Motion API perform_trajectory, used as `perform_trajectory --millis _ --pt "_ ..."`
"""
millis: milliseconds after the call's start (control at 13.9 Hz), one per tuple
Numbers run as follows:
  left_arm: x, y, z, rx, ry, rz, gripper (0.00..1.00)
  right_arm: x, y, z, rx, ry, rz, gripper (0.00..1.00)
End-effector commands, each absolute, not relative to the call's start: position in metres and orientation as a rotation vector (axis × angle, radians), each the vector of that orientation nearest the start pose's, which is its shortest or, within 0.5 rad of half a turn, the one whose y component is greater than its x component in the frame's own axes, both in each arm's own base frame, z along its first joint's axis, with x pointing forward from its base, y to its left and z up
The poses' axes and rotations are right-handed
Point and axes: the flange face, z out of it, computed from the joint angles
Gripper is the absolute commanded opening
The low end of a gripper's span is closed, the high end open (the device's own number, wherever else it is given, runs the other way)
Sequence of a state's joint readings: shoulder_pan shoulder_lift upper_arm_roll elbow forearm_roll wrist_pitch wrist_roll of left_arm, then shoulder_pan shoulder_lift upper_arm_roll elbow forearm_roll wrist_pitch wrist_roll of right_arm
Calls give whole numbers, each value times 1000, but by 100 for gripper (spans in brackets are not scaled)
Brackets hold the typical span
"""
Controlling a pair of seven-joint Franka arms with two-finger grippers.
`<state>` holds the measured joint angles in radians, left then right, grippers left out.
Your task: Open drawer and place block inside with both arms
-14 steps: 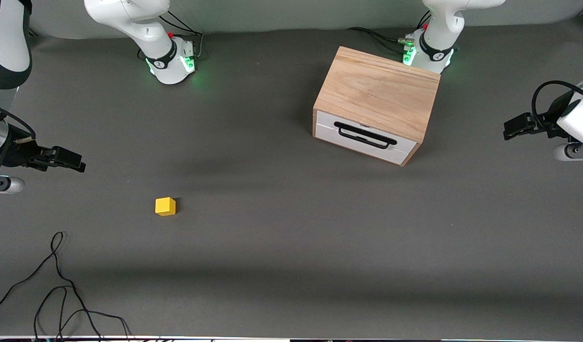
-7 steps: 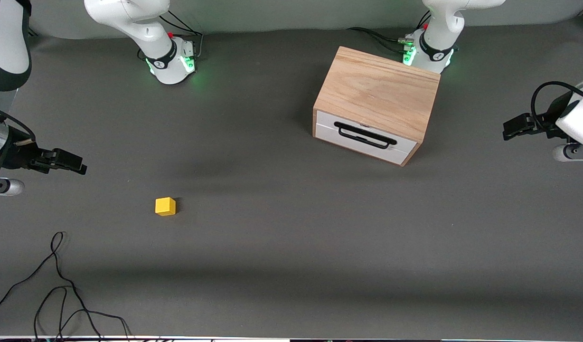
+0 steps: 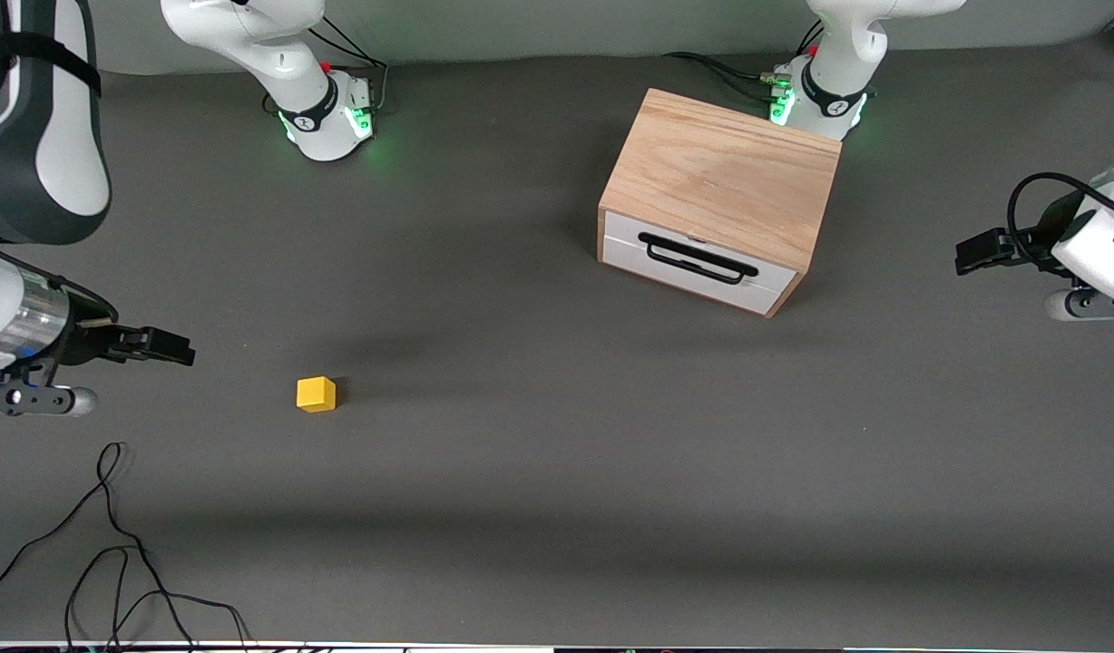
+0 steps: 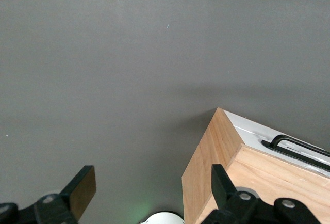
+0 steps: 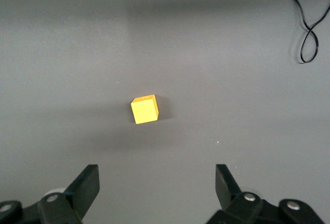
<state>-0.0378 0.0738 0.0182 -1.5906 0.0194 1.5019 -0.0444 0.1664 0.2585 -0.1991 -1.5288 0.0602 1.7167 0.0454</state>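
Oak box [image 3: 722, 172] is sitting on the grey table [image 3: 539, 472] toward the left arm's end, its drawer [image 3: 698, 260] fully closed, white front and black wire handle [image 3: 698, 258] facing the front camera. Yellow block [image 3: 316, 394] is lying by itself on the mat toward the right arm's end, nearer the front camera than the box and well apart from it. Right gripper [image 3: 162, 345] is hanging over the mat near the block, fingers spread and grasping nothing, while the left gripper [image 3: 974, 251] is hanging over the mat beside the box, likewise spread and unloaded.
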Motion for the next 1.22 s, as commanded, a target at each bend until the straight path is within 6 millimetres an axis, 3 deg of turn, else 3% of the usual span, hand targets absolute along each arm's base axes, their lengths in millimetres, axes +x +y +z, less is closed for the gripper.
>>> perform_trajectory --millis 0,215,503,646,718,790,1149 --pt "566 -20 572 -3103 -40 227 100 630 2 505 -3115 137 86 100" --pt "566 -33 572 -3107 -33 227 100 631 2 505 -3115 135 72 100" --pt "566 -33 571 -3106 -43 234 100 631 11 503 -3115 119 77 100" --pt "564 -47 571 -3092 -165 235 100 632 12 503 -3115 121 75 100" --pt "562 -65 570 -3063 -342 240 100 633 12 501 -3116 121 74 100" --pt "558 -94 568 -3028 -488 237 100 633 12 501 -3118 121 70 100" --pt "530 -231 548 -2843 -971 191 100 634 13 503 -3124 116 53 100"
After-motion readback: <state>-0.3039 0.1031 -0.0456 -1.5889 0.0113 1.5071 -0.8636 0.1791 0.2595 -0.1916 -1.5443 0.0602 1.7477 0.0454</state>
